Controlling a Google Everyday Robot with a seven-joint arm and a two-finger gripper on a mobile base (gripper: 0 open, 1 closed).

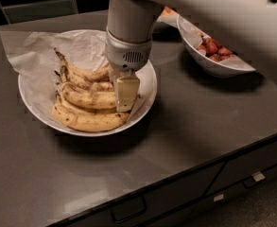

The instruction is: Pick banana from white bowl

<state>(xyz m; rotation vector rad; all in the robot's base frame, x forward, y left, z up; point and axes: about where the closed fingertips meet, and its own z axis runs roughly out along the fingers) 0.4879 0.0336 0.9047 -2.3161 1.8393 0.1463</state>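
Reaching into the white bowl (150, 82), the gripper (126, 103) touches the banana (88, 98); grip cannot be told.

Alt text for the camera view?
The robot's gripper reaches down into the white bowl, at the right ends of a pile of brown-spotted bananas lying on crumpled paper. A second bowl holding red fruit sits to the right on the dark counter.

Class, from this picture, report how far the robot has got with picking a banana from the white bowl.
Done: the gripper sits low inside the white bowl, at the right end of the mottled banana. In hand: securing a grasp, though a grip cannot be confirmed. Left: lifting it out; every banana lies on the paper in the bowl.
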